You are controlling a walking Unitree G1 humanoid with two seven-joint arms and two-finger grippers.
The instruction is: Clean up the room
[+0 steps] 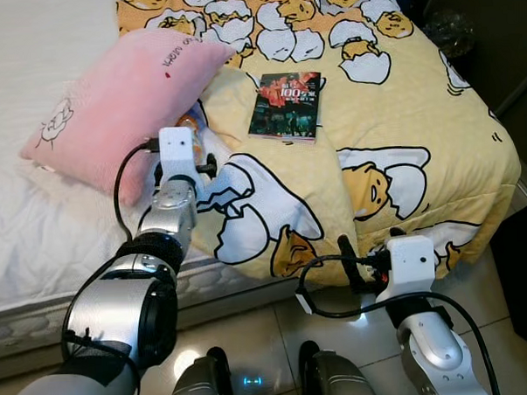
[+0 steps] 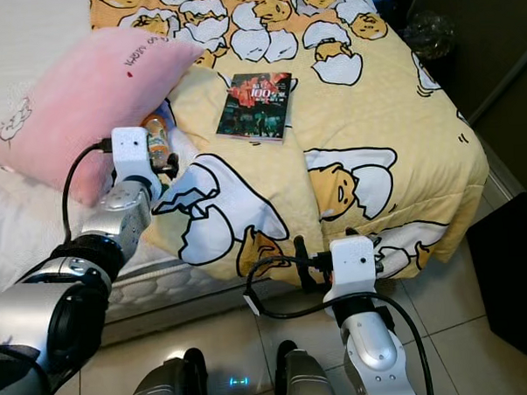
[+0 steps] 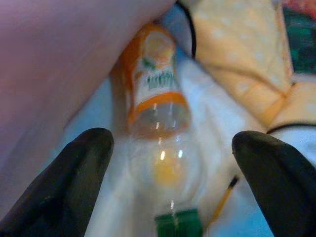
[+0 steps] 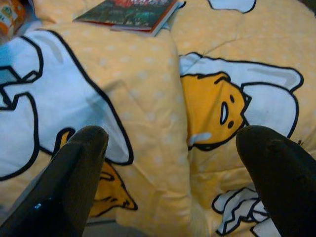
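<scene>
Right gripper (image 4: pixel 168 177): jaws spread, hovered low in frame at the bed's edge over the yellow egg-print quilt (image 1: pixel 391 113).
Left gripper (image 3: pixel 173 173): jaws spread either side of a clear plastic bottle with orange label and green cap (image 3: pixel 158 123).
Bottle: lay beside the pink pillow (image 1: pixel 119 103), left-centre.
Book (image 1: pixel 286 106): dark-covered, upper centre on quilt.

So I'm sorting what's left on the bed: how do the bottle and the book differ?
The bottle is clear plastic with an orange label, tucked against the pink pillow; the book is dark-covered and flat, out in the open on the yellow blanket. The open left gripper frames the bottle; no gripper is near the book. Both lie on the bed.
</scene>
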